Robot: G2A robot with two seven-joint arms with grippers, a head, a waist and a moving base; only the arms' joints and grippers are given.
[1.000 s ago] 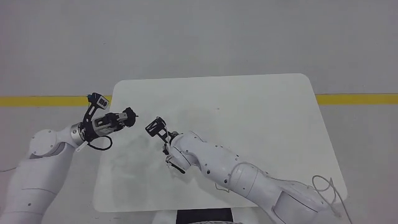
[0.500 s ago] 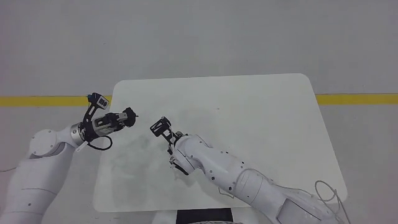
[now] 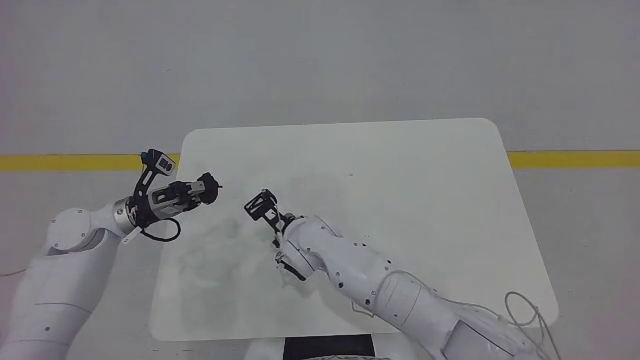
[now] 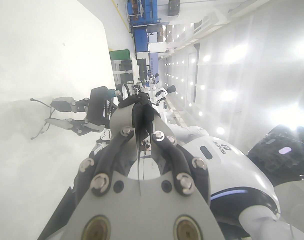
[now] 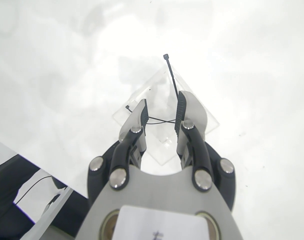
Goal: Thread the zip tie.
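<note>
My left gripper (image 3: 207, 186) hangs over the table's left edge, shut on a black zip tie (image 4: 139, 151) whose thin strap runs back between the fingers (image 4: 121, 116). My right gripper (image 3: 260, 203) stands open just to its right, low over a clear plastic square (image 5: 154, 86) on the table. On that square lies a black zip tie (image 5: 172, 76), its head pointing away from the right gripper (image 5: 162, 111). A second thin tie (image 5: 157, 121) crosses the gap between the open fingers. The left wrist view shows the right gripper (image 4: 48, 114) farther off, with thin black tie ends by its tips.
The white table (image 3: 420, 180) has rounded corners, and its right half is bare. Yellow floor lines (image 3: 570, 159) run past it on both sides. A table edge shows at one corner of the right wrist view.
The right gripper has shifted a little to the right and toward the table's front. The left arm has kept still.
</note>
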